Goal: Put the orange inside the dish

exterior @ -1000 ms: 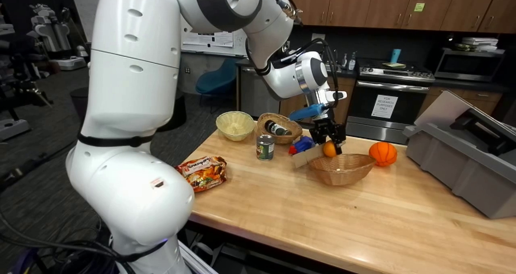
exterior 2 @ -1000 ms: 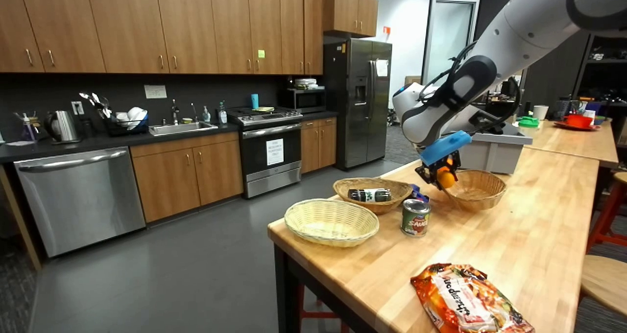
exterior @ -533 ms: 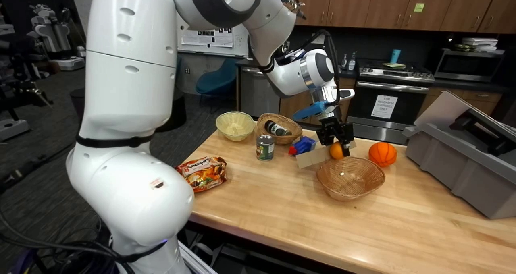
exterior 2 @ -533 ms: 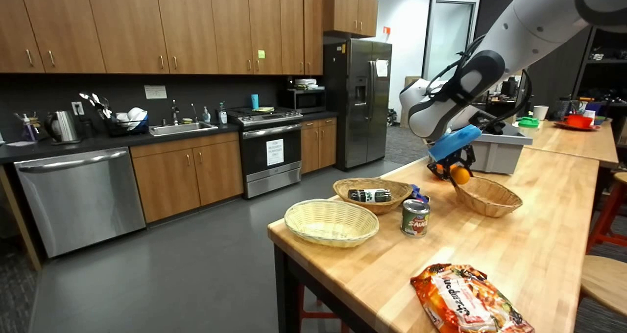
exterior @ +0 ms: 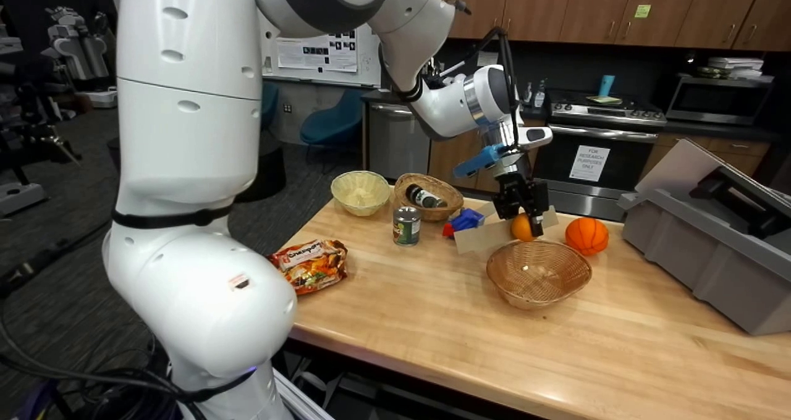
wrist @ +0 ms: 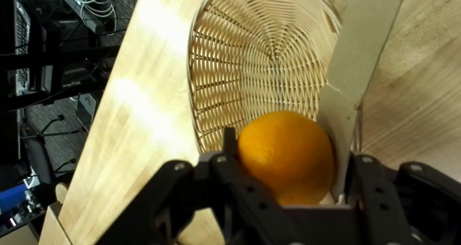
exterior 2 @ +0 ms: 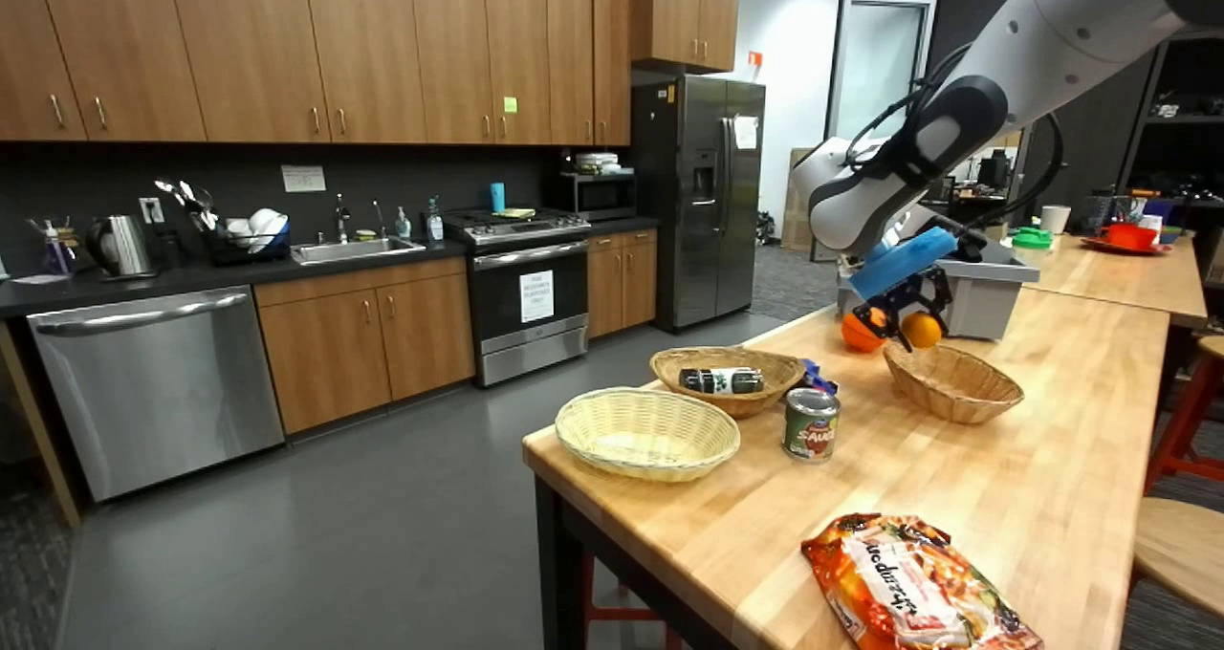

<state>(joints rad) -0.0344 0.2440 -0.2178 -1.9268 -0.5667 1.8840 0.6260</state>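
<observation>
Presently, bottle (exterior 2: 722, 380) in basket (exterior 2: 736, 407), orange (wrist: 286, 157) gripped near dish (exterior: 550, 278)

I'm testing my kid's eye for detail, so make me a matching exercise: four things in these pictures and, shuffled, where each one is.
Things:
1. small orange
2. dark bottle
3. can
4. orange-red packet

Places:
A. standing upright on the table
B. lying on the table
C. held in the gripper
D. lying in a woven basket

Pairs: 1-C, 2-D, 3-A, 4-B
</observation>
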